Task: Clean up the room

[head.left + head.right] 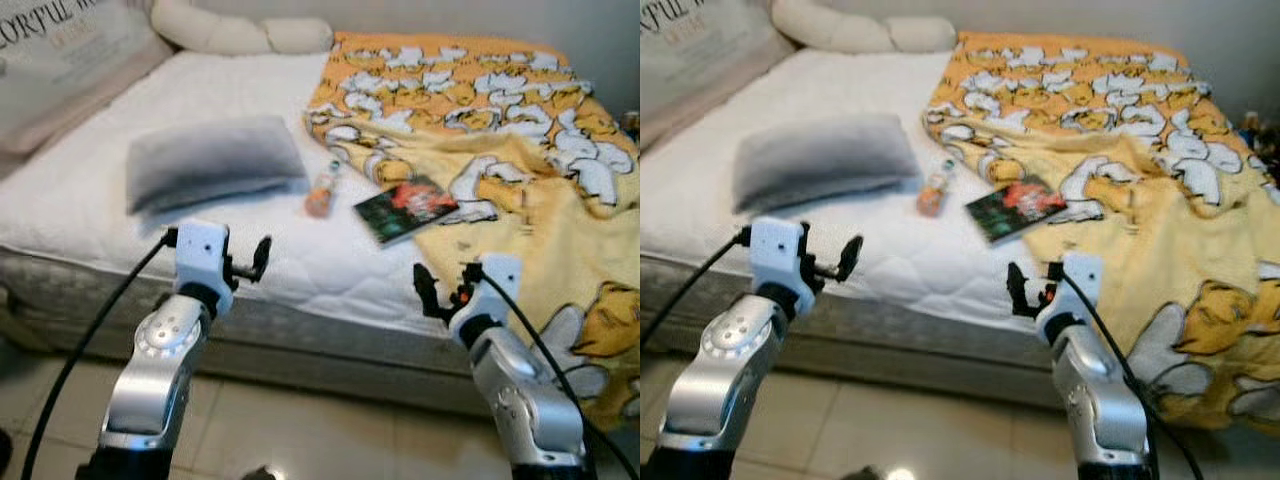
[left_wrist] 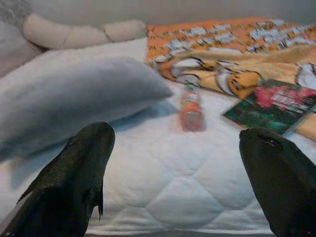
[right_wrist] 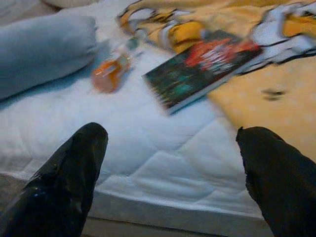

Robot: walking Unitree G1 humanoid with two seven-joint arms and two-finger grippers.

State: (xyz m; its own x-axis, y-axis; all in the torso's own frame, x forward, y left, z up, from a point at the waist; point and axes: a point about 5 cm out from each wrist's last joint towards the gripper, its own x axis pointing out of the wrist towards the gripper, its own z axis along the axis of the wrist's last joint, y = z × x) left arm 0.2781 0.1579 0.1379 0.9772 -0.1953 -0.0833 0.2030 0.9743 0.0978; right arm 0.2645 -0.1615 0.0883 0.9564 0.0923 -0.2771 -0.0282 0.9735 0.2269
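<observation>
Book cover text blurred, illegible

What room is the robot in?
Most likely a bedroom. There is a bed with a white quilted mattress, a grey pillow lying on it, and a yellow cartoon-print blanket spread over one side.

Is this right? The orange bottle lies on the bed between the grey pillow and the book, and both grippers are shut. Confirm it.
Not quite. The bottle does lie between the pillow and the book, but both wrist views show the left gripper and right gripper open.
</observation>
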